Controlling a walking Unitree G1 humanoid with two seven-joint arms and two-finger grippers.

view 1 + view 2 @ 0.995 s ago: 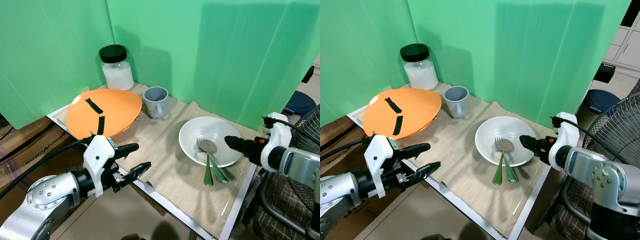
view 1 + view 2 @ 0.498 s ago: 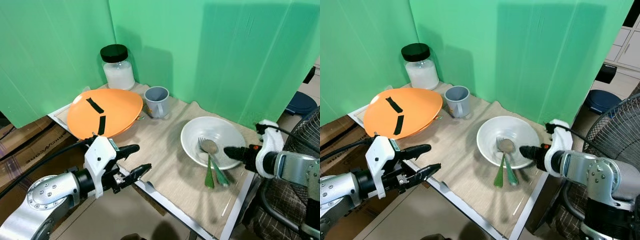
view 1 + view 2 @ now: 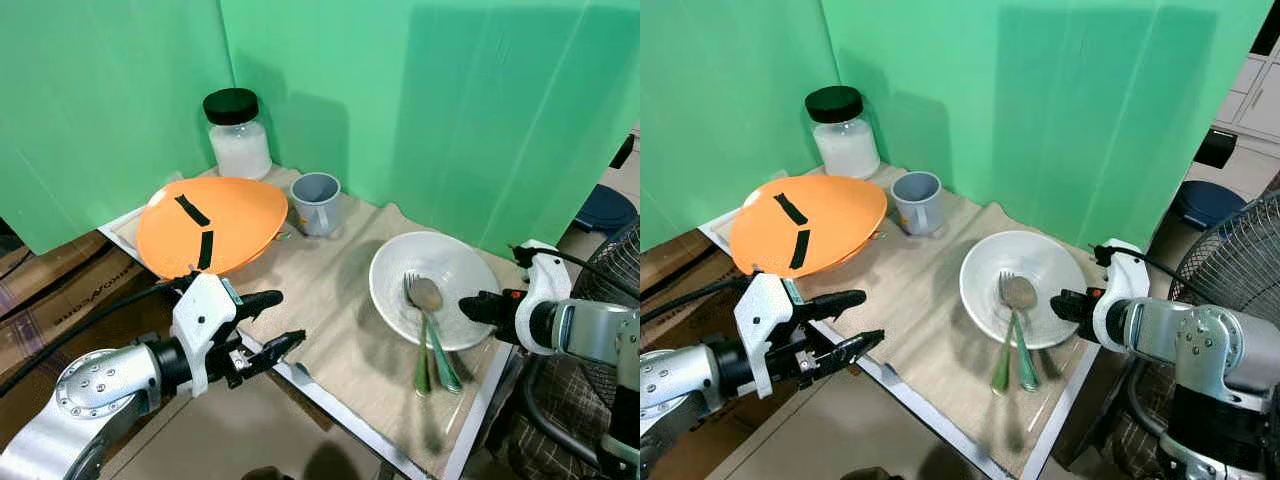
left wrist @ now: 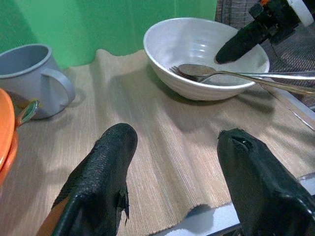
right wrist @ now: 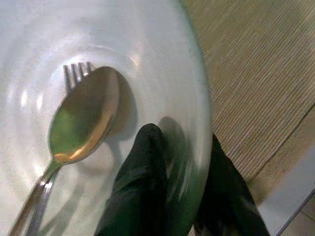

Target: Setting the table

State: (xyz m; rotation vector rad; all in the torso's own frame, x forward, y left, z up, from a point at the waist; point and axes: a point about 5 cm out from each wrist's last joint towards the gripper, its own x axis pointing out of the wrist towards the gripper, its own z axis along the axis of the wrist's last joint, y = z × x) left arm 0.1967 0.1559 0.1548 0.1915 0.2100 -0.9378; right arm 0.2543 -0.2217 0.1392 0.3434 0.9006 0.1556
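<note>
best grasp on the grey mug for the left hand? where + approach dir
Take the grey mug by its handle, which faces the table's near edge, toward the robot. It stands upright and apart from the orange plate beside it. The left hand hovers open at that edge, so a forward reach, staying right of the plate, looks simplest. Pinching the rim from above should also work.

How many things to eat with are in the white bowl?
2: a spoon and a fork, lying crossed, the spoon on top, in the white bowl, with their metal handles sticking out over its near rim onto the mat. Nothing else seems hidden inside.
</note>
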